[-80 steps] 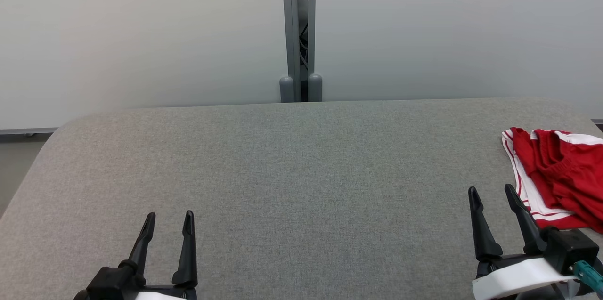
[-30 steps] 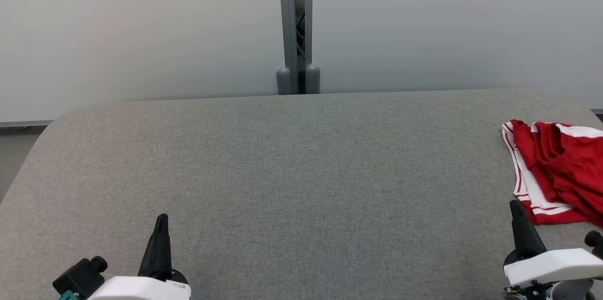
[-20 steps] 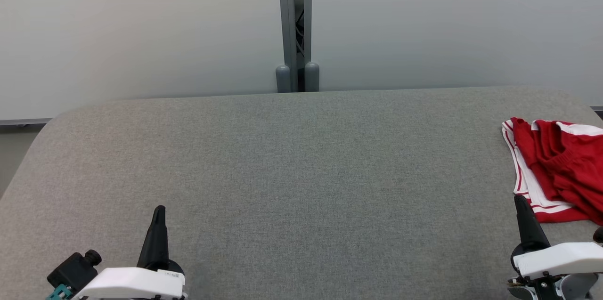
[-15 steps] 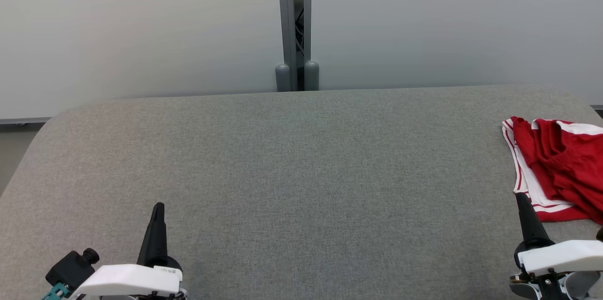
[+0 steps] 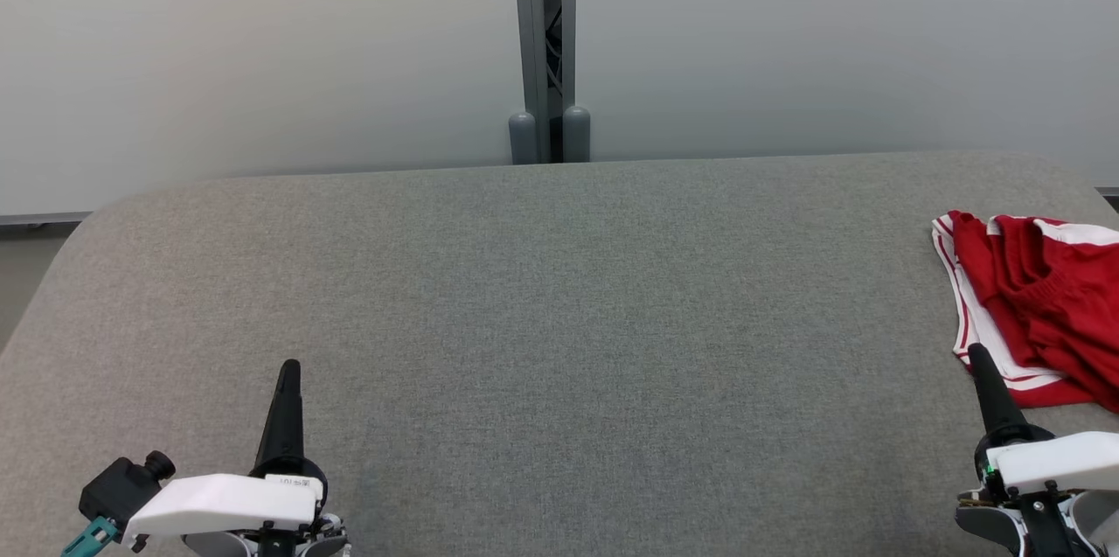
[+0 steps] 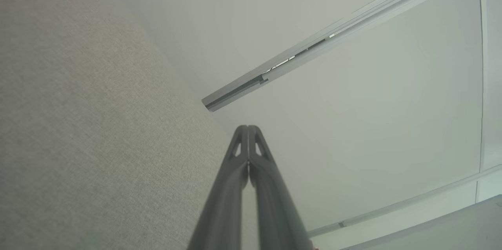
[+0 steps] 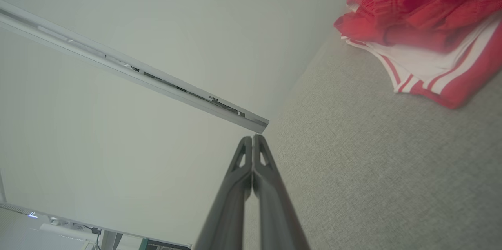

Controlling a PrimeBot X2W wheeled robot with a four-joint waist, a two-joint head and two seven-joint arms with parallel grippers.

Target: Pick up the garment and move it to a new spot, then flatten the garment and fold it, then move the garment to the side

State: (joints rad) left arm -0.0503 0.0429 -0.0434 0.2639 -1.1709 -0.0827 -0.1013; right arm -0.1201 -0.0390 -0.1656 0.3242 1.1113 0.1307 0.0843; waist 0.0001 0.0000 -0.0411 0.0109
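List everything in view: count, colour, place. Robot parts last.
garment: one, red with white stripes, crumpled at the table's right edge
table: one, grey fabric top, across the head view
wall panels: two, pale grey, behind the table
post: one, grey, between the panels, two rounded caps at its foot
left gripper: one, dark fingers shut, lower left over the table
right gripper: one, dark fingers shut, lower right, tip beside the garment

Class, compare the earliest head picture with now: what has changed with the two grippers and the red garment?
The left gripper and right gripper went from open to shut and turned edge-on; neither took hold of anything. The red garment lies untouched at the right edge of the table; its slight shift in the picture is the camera's.
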